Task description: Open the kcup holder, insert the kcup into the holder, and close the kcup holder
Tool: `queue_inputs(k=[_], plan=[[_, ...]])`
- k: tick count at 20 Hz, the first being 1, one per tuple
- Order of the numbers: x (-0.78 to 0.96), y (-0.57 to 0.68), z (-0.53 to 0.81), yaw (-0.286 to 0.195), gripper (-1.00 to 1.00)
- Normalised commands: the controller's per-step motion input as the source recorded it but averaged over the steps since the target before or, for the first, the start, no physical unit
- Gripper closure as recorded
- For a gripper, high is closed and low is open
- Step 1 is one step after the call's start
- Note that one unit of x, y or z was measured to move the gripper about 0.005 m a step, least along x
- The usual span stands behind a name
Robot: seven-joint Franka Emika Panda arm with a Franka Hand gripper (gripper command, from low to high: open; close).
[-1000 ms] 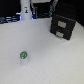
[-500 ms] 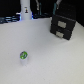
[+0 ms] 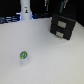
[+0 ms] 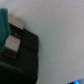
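**Pod alone on the table, holder shut**

The kcup (image 3: 23, 56) stands upright on the white table (image 3: 47, 57), well apart from the black kcup holder (image 3: 63, 26), whose two drawers sit closed. The gripper (image 4: 14, 35) hovers beside the holder; its jaw state I cannot tell.

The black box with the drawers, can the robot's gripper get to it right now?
Probably yes. In the wrist view the holder lies close below a gripper finger, nothing between. Its drawer fronts face open table; the kcup sits far off.
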Motion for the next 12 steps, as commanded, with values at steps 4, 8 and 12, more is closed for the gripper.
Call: queue_inputs(k=[4, 8, 12], plan=[[-0.43, 0.62, -0.06, -0.178, -1.00], [-0.43, 0.65, -0.12, -0.166, -1.00], [-0.42, 0.66, -0.17, -0.160, -1.00]])
